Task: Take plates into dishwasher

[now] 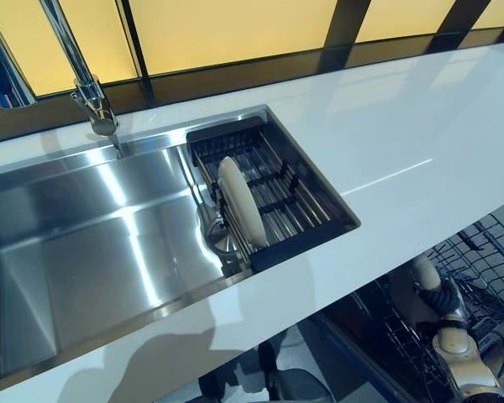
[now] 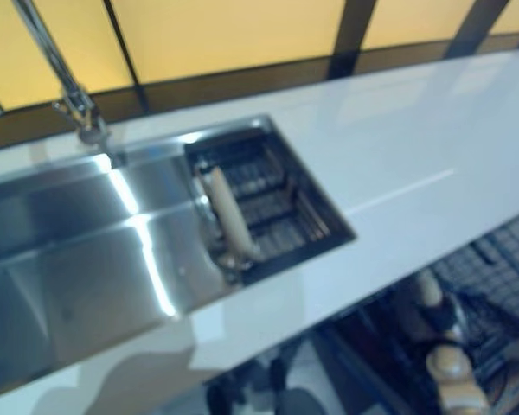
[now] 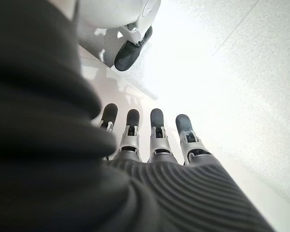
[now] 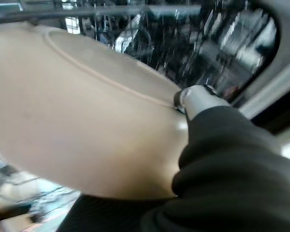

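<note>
A cream plate [image 1: 239,210] stands on edge in the dark drying rack [image 1: 319,210] at the sink's right end. A second cream plate [image 4: 87,121] fills the right wrist view. My right hand [image 1: 439,292] is shut on it, the thumb [image 4: 198,99] pressed on its rim and the fingers hidden under it. That hand is low at the lower right, below the counter edge, over the wire dishwasher rack [image 1: 483,252]. My left hand [image 3: 159,145] shows only in its wrist view, open and holding nothing, its straight fingers pointing down at a pale floor.
A steel sink [image 1: 92,252] with a tall tap [image 1: 88,92] takes up the left of the white counter [image 1: 403,143]. Dark window frames run behind the counter. The open dishwasher lies under the counter's front edge at the right.
</note>
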